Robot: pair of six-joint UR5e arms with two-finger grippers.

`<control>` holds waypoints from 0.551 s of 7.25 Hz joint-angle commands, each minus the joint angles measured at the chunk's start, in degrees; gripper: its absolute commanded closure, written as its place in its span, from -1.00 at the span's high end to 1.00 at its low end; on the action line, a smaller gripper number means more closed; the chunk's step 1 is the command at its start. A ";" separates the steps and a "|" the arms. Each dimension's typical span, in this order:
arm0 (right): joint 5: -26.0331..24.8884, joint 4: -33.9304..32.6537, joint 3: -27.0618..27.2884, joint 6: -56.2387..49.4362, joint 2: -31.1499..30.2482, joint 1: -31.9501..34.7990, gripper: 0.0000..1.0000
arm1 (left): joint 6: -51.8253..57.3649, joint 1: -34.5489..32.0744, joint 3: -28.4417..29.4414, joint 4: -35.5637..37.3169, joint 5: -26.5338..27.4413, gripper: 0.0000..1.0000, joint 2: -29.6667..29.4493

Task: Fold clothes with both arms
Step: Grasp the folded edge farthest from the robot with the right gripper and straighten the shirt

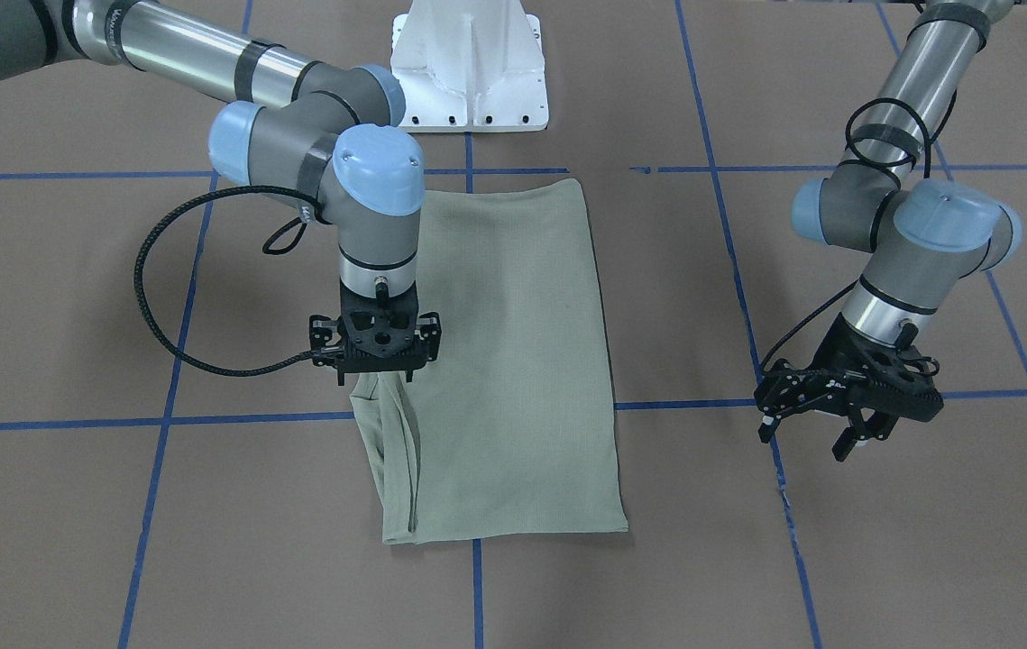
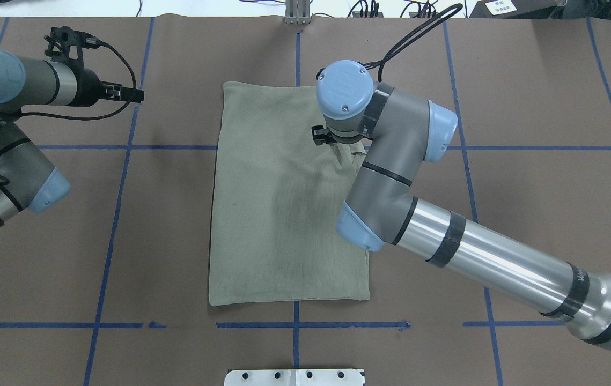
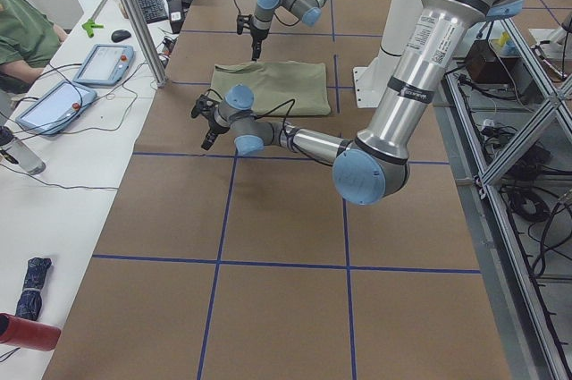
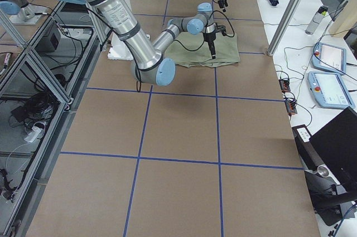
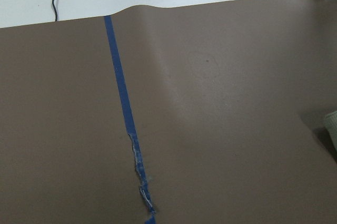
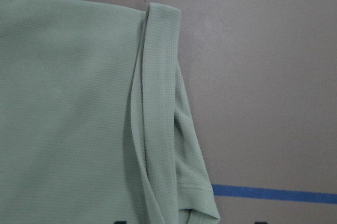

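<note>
Directly below the right gripper (image 1: 376, 361): the folded shirt's (image 1: 513, 361) edge.
Whether it pinches cloth, I cannot tell; the left gripper (image 1: 815, 437) hangs open, empty, well apart.

Overhead and front cameras face each other across the shirt (image 2: 284, 203) — side cameras look along the table (image 3: 286, 219).

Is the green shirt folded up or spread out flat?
Folded. The shirt lies as a neat rectangle, no sleeves sticking out, with a layer doubled along one edge.
</note>
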 commanded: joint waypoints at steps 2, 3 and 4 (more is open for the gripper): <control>-0.23 2.36 -8.86 -0.19 3.46 -0.08 0.74 | 0.00 0.00 -0.01 -0.04 0.00 1.00 0.00; -0.32 2.28 -9.74 -0.45 3.37 -0.08 0.74 | 0.00 0.09 -0.01 -0.04 0.00 1.00 0.00; -0.49 2.27 -10.71 -0.54 3.37 -0.08 0.73 | 0.00 0.00 -0.01 -0.04 0.00 1.00 0.00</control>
